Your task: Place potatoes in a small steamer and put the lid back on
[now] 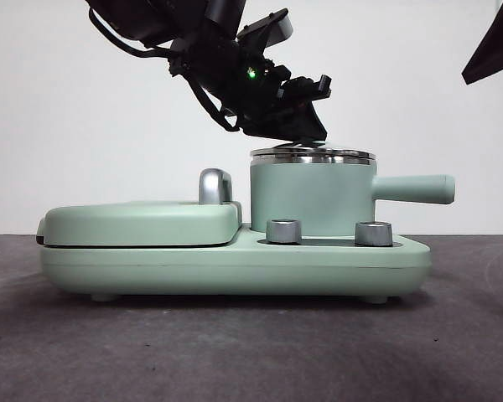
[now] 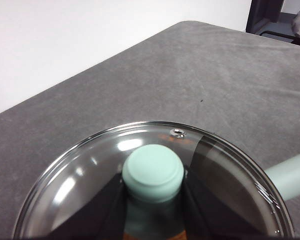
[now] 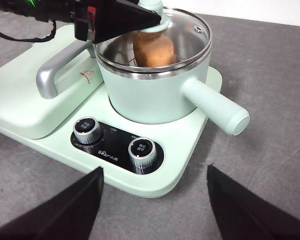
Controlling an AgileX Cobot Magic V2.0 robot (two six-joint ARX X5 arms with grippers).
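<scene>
The glass lid (image 1: pixel 312 154) with its mint-green knob (image 2: pixel 153 172) lies on the steel rim of the small steamer (image 1: pixel 310 197), a mint-green pot with a straight side handle (image 1: pixel 415 189). My left gripper (image 1: pixel 306 134) reaches down from the upper left, and its jaws are closed on either side of the knob (image 3: pixel 152 6). The orange-brown potato (image 3: pixel 154 47) sits inside the steamer (image 3: pixel 150 95) under the lid (image 3: pixel 190 25). My right gripper (image 3: pixel 155 190) is open and empty, in front of the appliance and away from the pot.
The steamer stands on a mint-green base (image 1: pixel 235 264) with two chrome dials (image 1: pixel 283 231) (image 1: pixel 373 233). To its left is the flat griddle cover (image 1: pixel 138 222) with a chrome handle (image 1: pixel 215 186). Grey table (image 1: pixel 251 352) lies all around.
</scene>
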